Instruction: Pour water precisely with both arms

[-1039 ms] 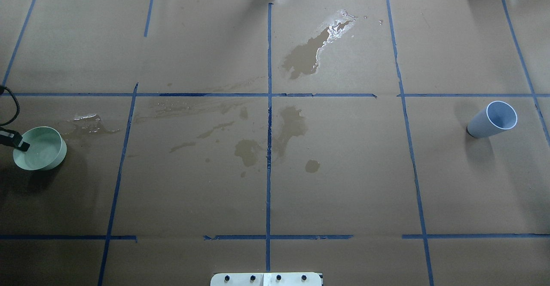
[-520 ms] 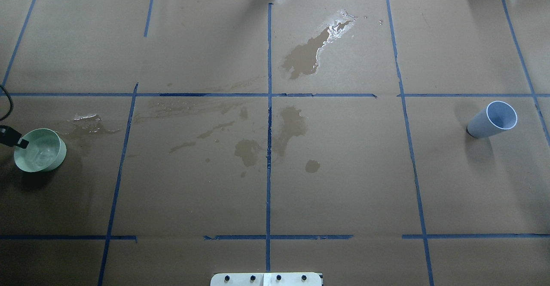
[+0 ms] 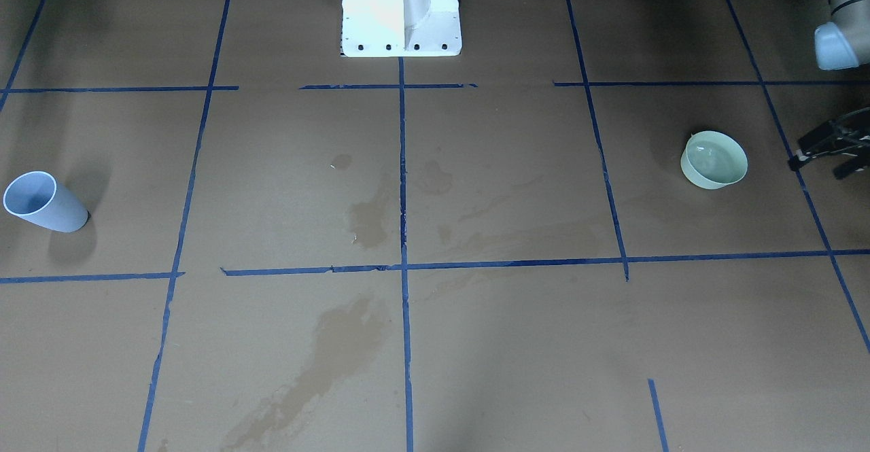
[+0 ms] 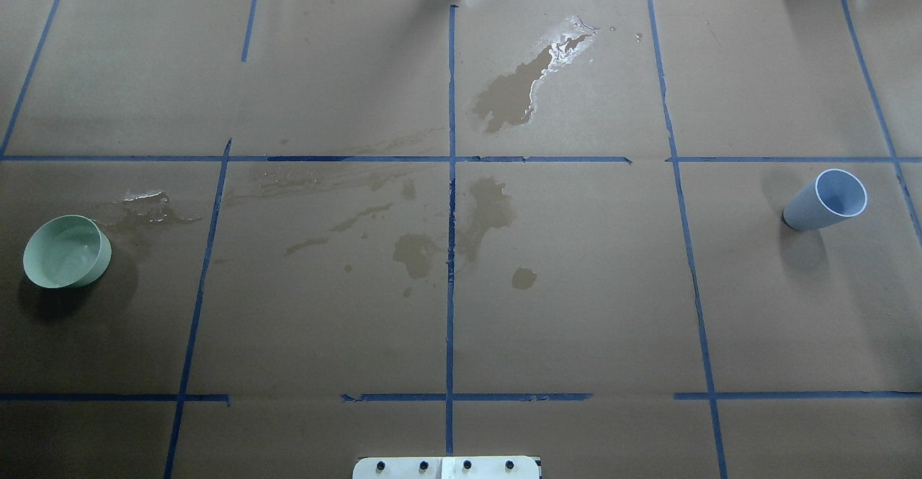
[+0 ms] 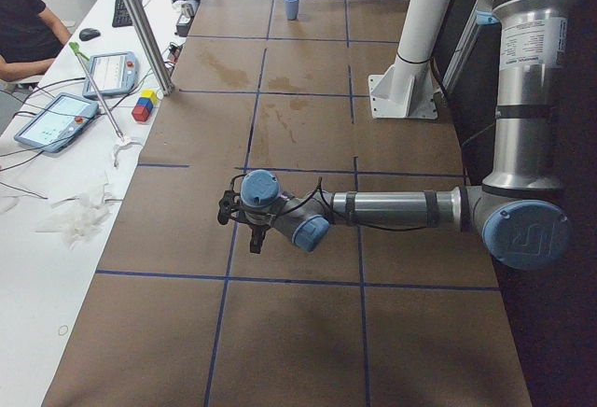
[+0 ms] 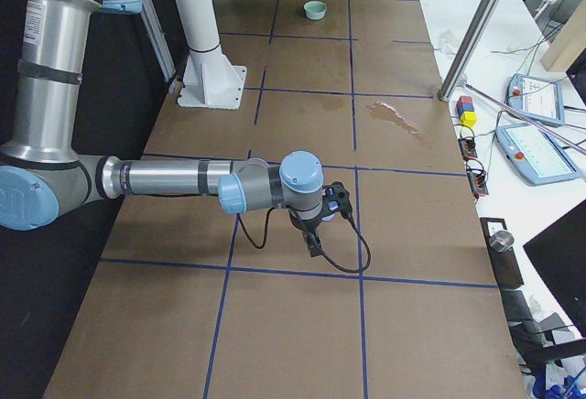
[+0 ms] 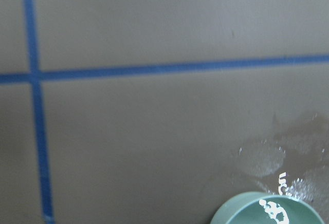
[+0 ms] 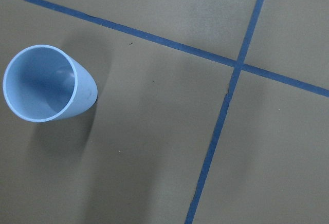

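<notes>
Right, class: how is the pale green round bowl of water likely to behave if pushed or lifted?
The pale green round bowl is low and wide, so it probably won't tip. The clear water inside would likely slosh if jerked, and adds weight. The wet patch on the brown paper beside it suggests its wall may be wet and slippery.

You see brown paper (image 4: 576, 320) crossed by a grid of blue tape lines (image 4: 450, 306) and blotched with darker brown wet stains (image 4: 508, 97). Your bowl (image 4: 106, 254) is mint green, the cup (image 4: 801, 212) pale blue-grey, the pedestal (image 3: 401, 10) white. The left arm (image 5: 392, 209) and right arm (image 6: 165, 179) are silver-grey with pale blue joint caps.
</notes>
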You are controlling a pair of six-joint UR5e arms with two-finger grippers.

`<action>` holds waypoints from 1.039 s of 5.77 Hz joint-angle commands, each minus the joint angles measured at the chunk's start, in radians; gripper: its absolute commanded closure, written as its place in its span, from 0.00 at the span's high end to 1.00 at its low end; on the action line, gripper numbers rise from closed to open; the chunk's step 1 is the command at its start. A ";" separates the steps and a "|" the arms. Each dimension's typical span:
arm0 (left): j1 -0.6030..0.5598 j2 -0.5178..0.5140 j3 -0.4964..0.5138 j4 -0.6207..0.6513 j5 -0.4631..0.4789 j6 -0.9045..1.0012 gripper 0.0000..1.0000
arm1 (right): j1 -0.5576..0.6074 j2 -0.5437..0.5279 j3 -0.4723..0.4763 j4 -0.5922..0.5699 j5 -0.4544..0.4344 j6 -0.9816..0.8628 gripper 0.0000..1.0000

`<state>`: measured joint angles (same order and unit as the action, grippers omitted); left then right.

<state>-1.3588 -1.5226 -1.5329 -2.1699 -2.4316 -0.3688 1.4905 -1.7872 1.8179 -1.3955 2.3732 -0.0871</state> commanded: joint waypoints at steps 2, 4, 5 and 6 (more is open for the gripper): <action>-0.201 -0.004 -0.012 0.283 0.005 0.378 1.00 | 0.000 -0.021 -0.002 0.001 -0.005 0.069 1.00; -0.282 -0.007 -0.027 0.535 0.011 0.641 1.00 | 0.000 -0.023 -0.002 -0.002 -0.002 0.072 1.00; -0.281 -0.005 -0.050 0.588 0.015 0.648 1.00 | 0.000 -0.026 -0.006 -0.002 -0.003 0.072 1.00; -0.286 -0.007 -0.106 0.701 0.066 0.648 1.00 | 0.000 -0.032 -0.009 -0.002 0.001 0.072 1.00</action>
<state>-1.6389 -1.5286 -1.5956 -1.5660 -2.4010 0.2682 1.4910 -1.8144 1.8118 -1.3973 2.3716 -0.0155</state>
